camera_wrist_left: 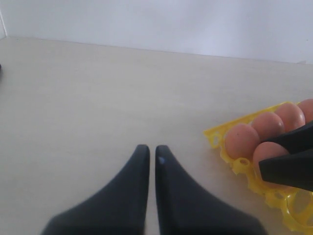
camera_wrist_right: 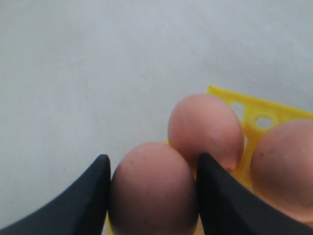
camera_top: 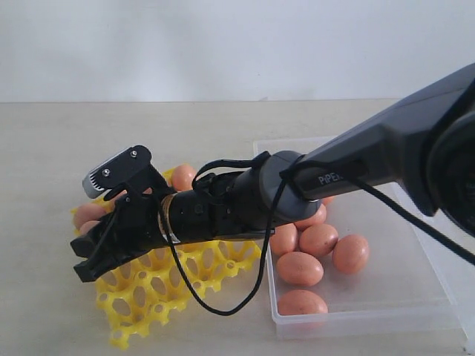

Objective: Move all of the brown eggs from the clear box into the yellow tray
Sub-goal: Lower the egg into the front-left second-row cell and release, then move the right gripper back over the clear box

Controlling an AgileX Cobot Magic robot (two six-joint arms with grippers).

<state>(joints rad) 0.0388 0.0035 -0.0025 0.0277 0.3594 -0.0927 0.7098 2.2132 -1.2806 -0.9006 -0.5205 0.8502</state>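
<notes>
now right pincer (camera_wrist_right: pixel 153 159) gripped one brown egg (camera_wrist_right: pixel 152 193) over the yellow tray (camera_wrist_right: pixel 276 111); two seated eggs (camera_wrist_right: pixel 205 129) lay just beyond its tips. left pincer (camera_wrist_left: pixel 149 149) closed, empty. clear box (camera_top: pixel 393 297) with loose eggs (camera_top: pixel 300 268) lay to the right of right pincer.

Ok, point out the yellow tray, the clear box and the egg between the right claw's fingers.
yellow tray (camera_top: pixel 157 288), exterior view, on its bare front grid cells.
clear box (camera_top: pixel 401 285), exterior view, on its bare floor.
brown egg (camera_wrist_right: pixel 152 193), right wrist view, middle of the nearest shell.
</notes>
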